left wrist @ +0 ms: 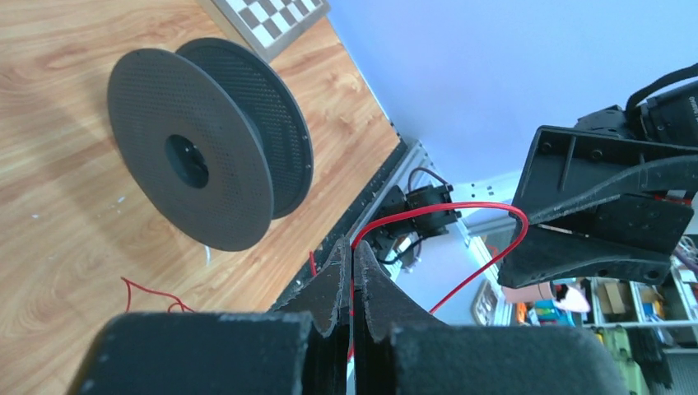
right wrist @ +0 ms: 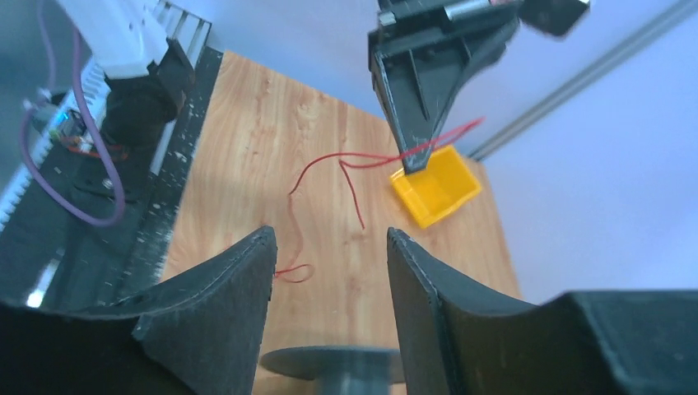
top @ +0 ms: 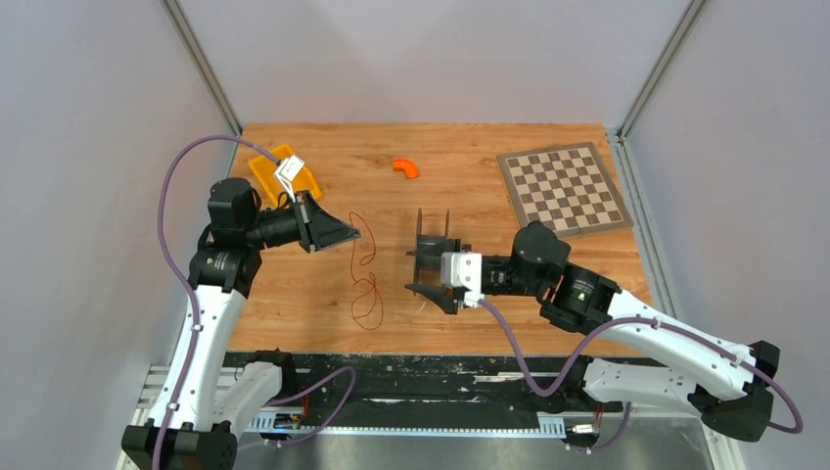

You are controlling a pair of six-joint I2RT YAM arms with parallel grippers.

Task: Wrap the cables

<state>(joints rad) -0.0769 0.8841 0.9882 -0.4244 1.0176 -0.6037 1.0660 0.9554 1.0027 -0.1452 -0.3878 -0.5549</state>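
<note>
The wooden surface (top: 303, 313) fills the middle of the overhead view, and the wrapping looks barely begun. The black spool (left wrist: 197, 156) stands on edge at the centre of that view, with no wire visible between its flanges. The right hand (right wrist: 329, 239) sits at the spool, fingers spread wide and gripping nothing. The left hand (left wrist: 352, 247), left of centre, is pinched tight on the thin red wire (top: 367, 289), most of which lies in loose loops on the surface between that hand and the spool. All the winding seems left to do. No readable writing or label shows anywhere.
</note>
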